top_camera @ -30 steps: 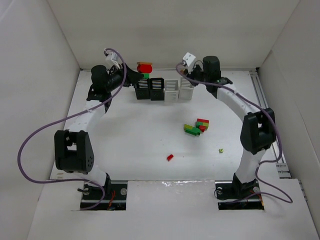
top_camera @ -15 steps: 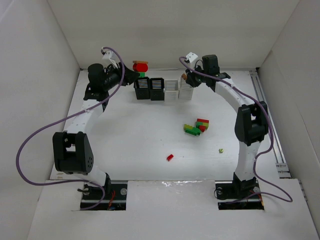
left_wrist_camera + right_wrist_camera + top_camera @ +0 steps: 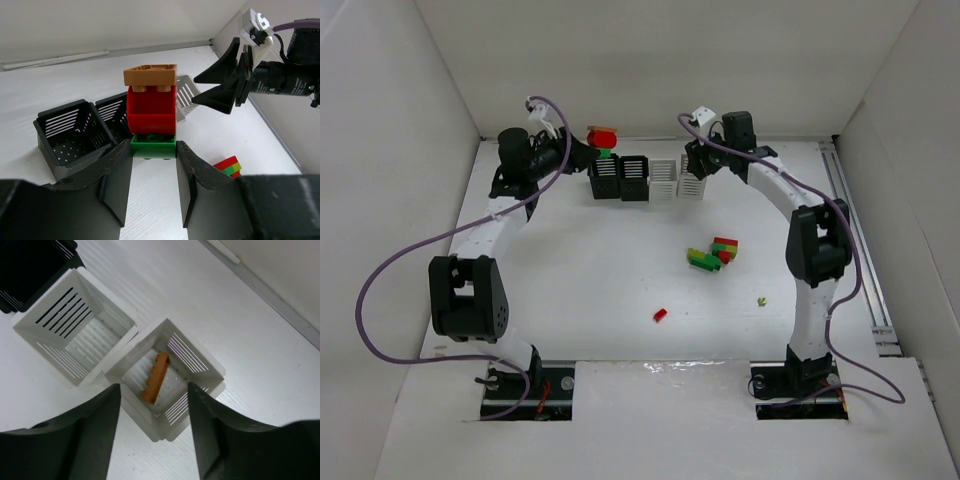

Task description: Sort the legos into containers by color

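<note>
Left jaws clamp a mixed stack (image 3: 150, 115) needing separation; right jaws gape above an orange brick (image 3: 155, 377) lying in its white basket (image 3: 192, 357).

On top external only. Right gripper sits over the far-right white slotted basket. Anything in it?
Observer: Yes. Right wrist shows one flat orange-brown lego piece lying on the floor of that white slotted basket.
Operator: Jaws empty?
Observer: The right gripper is open, with nothing between its fingers.
Operator: And the stack on the left side, how is it held?
Observer: The left gripper is shut on the green lego brick at the bottom of the stack. A red brick sits on it, with an orange-brown brick on top.
</note>
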Robot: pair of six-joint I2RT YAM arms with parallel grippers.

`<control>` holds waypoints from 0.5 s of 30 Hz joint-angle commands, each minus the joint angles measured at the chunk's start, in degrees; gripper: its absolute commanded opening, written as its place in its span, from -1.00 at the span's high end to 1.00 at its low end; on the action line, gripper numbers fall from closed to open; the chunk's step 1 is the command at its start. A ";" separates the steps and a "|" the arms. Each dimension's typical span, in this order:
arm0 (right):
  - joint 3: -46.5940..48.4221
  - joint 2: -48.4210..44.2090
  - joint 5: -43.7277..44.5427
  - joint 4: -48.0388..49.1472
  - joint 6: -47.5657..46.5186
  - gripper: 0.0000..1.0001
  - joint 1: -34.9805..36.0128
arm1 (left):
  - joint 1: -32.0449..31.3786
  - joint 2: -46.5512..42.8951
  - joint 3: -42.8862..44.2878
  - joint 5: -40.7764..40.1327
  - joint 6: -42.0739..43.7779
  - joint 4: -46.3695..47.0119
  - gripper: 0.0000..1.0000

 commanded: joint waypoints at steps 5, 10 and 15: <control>-2.00 -8.54 -16.76 2.44 -1.43 -0.28 -3.52 | 0.01 -2.47 -1.32 11.39 7.20 2.57 1.00; 0.97 -11.73 -42.18 -5.37 -4.42 -0.20 -8.01 | -0.52 -5.11 -3.71 23.26 25.11 -6.46 1.00; 9.76 -10.15 -54.07 -17.15 -6.79 -0.20 -6.70 | -4.82 -5.81 1.10 26.69 52.00 -32.02 1.00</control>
